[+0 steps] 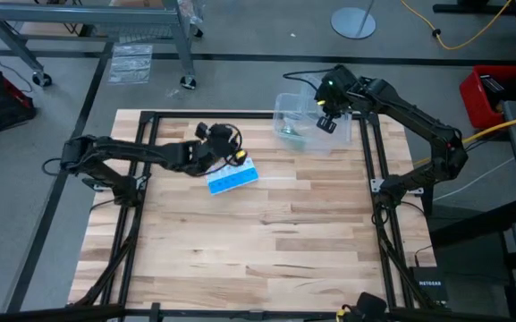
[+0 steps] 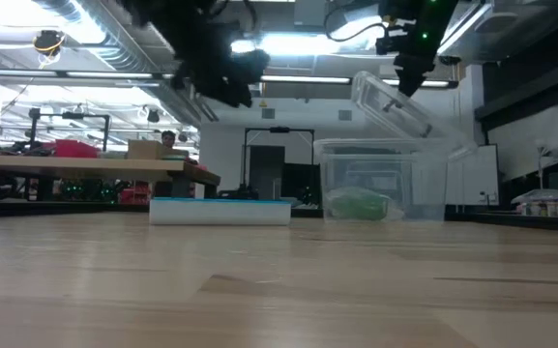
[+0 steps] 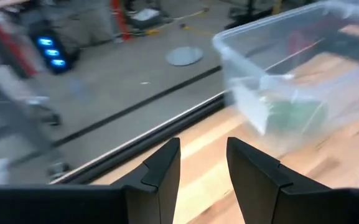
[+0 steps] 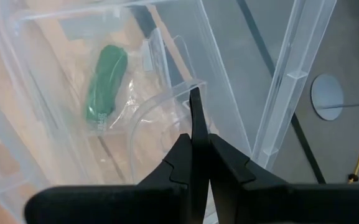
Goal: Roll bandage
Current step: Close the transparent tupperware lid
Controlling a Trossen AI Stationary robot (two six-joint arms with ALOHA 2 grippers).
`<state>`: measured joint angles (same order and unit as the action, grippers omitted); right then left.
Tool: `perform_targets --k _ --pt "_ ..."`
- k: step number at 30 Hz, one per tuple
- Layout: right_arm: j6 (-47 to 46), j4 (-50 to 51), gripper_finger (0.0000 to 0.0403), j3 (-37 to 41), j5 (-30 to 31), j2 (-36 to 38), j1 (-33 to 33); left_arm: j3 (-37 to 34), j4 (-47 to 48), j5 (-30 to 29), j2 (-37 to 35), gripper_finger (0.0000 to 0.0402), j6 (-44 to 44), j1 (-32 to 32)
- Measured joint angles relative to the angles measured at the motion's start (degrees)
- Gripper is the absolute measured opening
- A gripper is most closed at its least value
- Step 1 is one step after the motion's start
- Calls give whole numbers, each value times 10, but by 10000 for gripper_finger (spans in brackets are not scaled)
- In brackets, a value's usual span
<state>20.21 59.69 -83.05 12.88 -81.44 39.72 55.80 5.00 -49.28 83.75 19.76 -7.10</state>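
I see the rolled green fabric bandage (image 4: 106, 79) lying inside the clear plastic box (image 1: 286, 107) at the far right of the wooden tabletop (image 1: 266, 241), with a small clear plastic bag (image 4: 143, 99) beside it. My right end effector (image 4: 196, 109) hangs just above the box, fingers closed on a clear plastic edge; the bandage sits below it, apart. My left end effector (image 3: 203, 163) hovers over the blue and white pill organizer (image 1: 232, 178), fingers parted and empty, with the box ahead of it.

readable text: "NETGEAR" | on: black box (image 1: 428, 284) beside table edge
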Motion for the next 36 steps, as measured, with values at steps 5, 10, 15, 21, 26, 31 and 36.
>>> perform_targets --k 5,10,15,21,26,31,36 --pt "1 -1 33 0 -4 -15 -1 -16 -144 112 50 124 -28 -61" --pt "1 -17 33 0 -12 -30 -5 -16 -267 150 108 124 -38 -104" --pt "2 -41 33 0 -19 -45 -23 -16 -347 210 167 124 7 -146" --pt "12 -63 33 0 -17 -67 -44 -16 -405 258 213 124 64 -171" --pt "13 -80 33 0 -17 -84 -55 -7 -408 275 222 124 71 -171" --pt "13 -95 33 0 -19 -98 -63 3 -406 282 223 124 68 -166" --pt "11 -108 33 0 -28 -100 -68 10 -404 288 223 124 63 -158"
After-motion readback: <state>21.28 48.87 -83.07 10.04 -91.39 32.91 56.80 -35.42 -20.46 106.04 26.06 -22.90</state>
